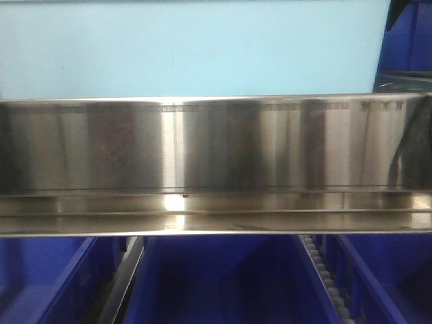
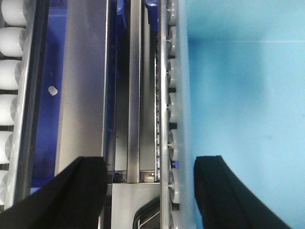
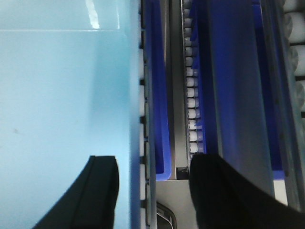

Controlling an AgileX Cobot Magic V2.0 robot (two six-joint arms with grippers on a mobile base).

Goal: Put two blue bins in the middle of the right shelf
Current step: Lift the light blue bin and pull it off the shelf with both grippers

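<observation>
pale blue bin [image 1: 189, 47] sits top of frame behind the shelf lip [image 1: 202, 145]; left end effector [image 2: 150, 161] and right end effector [image 3: 153, 158] both wide, each straddling a side wall, likely light, stiff, slick plastic, so grip at the rim.

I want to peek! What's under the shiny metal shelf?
Under the steel shelf lip sit dark blue bins, with a white roller track between two. The lip hides their far ends.
</observation>
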